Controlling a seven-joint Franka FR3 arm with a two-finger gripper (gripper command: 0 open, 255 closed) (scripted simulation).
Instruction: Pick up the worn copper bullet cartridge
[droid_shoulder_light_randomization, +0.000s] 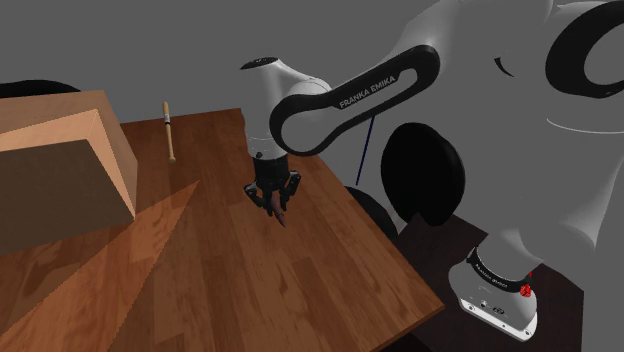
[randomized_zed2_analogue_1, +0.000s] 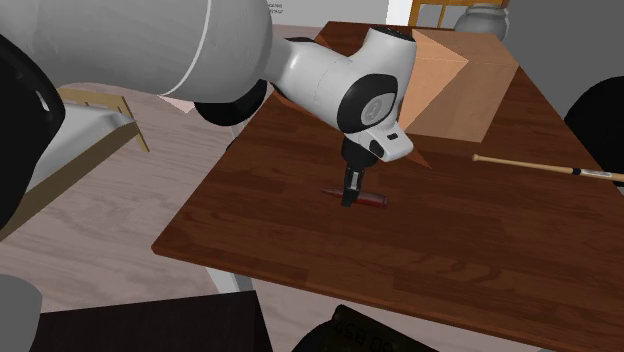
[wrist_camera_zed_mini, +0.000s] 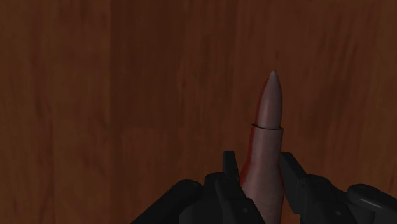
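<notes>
The cartridge (wrist_camera_zed_mini: 270, 114) is a reddish-brown bullet with a pointed grey-brown tip. It lies flat, on or just above the dark wooden table (droid_shoulder_light_randomization: 230, 280), near the table's middle. My black gripper (wrist_camera_zed_mini: 259, 162) reaches straight down over it, and both fingers press the casing's sides behind the neck. In the shoulder view the gripper (droid_shoulder_light_randomization: 275, 205) hangs under the white wrist, with the cartridge's tip (droid_shoulder_light_randomization: 284, 215) poking out below it. In the second exterior view the gripper (randomized_zed2_analogue_1: 350, 195) straddles the cartridge (randomized_zed2_analogue_1: 375, 198), whose ends stick out on either side.
A big tan wooden box (droid_shoulder_light_randomization: 60, 170) (randomized_zed2_analogue_1: 450, 70) fills one end of the table. A slim wooden bat (droid_shoulder_light_randomization: 169, 130) (randomized_zed2_analogue_1: 540, 165) lies beyond the gripper. Dark rounded chair shapes (droid_shoulder_light_randomization: 420, 175) stand off the table's edge beside the arm's stand (droid_shoulder_light_randomization: 500, 290).
</notes>
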